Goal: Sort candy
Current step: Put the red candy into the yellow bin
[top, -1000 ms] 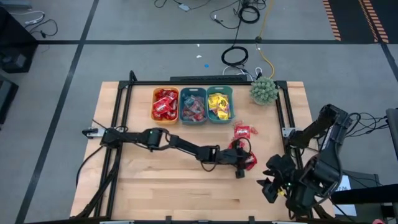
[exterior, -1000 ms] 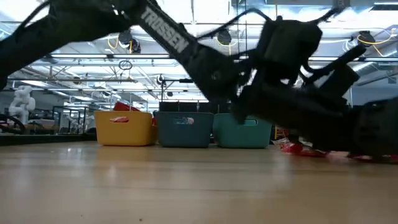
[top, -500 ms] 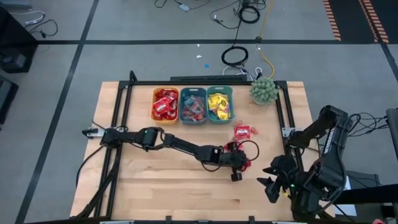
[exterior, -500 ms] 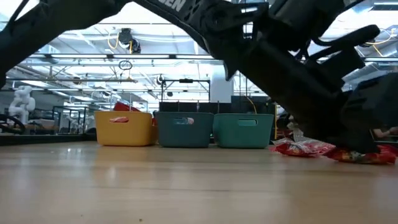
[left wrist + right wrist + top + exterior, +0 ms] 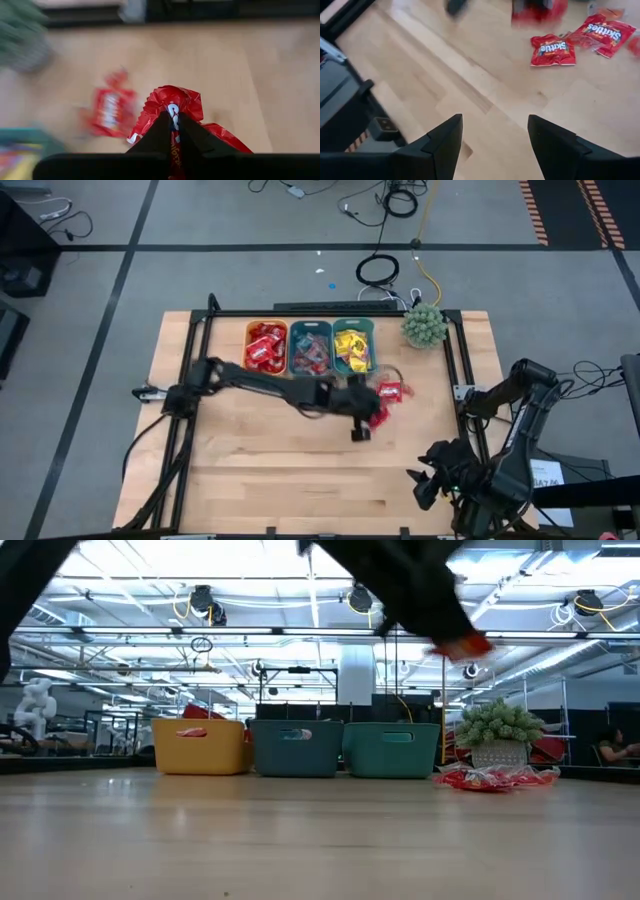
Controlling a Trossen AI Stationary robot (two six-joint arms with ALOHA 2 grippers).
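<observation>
Candy packet point(image 5: 172, 107), shiny red, is sitting pinched between my left hand point(image 5: 172, 131) fingers, clamped tight on its crinkled top edge; my left wrist view is showing this clearly. From above, my left hand point(image 5: 362, 418) is hanging over the bench point(image 5: 250, 470) just in front of the teal bin, red showing beside it. Low view is only catching a blurred dark arm up high with a red scrap point(image 5: 462, 645) trailing from it, well above the bench.

Loose candy on the bench: from above I am seeing one red patch point(image 5: 391, 391) between the bins and the plant. My right wrist view is splitting it better, two red packets point(image 5: 552, 49) lying flat, touching or nearly so, plus a red blur past them that I cannot tell apart. Low view is showing the red pile point(image 5: 492, 778) at the plant's foot.

Three bins in a row: orange bin point(image 5: 265, 347) holding red packets, middle bin point(image 5: 310, 348) holding mixed pieces, teal bin point(image 5: 353, 346) holding yellow packets. One green spiky plant point(image 5: 424, 325) at the bench's far right corner.

My right hand point(image 5: 494, 135) is waiting off the bench's near right corner, fingers part open, nothing between them.
</observation>
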